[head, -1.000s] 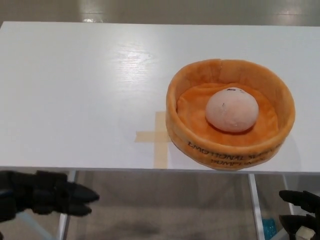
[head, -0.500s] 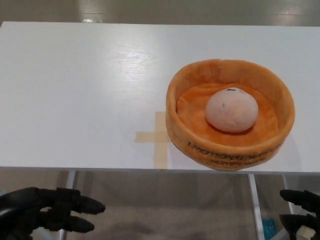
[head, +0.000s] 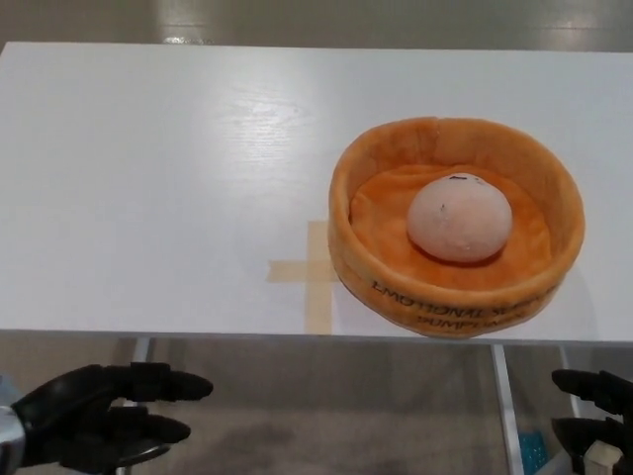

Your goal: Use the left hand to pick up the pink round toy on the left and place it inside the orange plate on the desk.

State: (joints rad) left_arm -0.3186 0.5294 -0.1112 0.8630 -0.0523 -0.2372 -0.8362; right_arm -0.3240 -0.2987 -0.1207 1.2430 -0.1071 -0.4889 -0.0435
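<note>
Head view: left hand (head: 94,424) has dropped lower below the worktop's (head: 158,188) near edge over the last second, empty, fingers spread. Pink round toy (head: 459,218) sits unmoved inside the orange plate (head: 376,272), toward the right near edge; placement looks complete. Right hand (head: 593,416) low at right, grasp state unclear. Tape cross (head: 309,269) just left of plate. Nothing obstructs.
</note>
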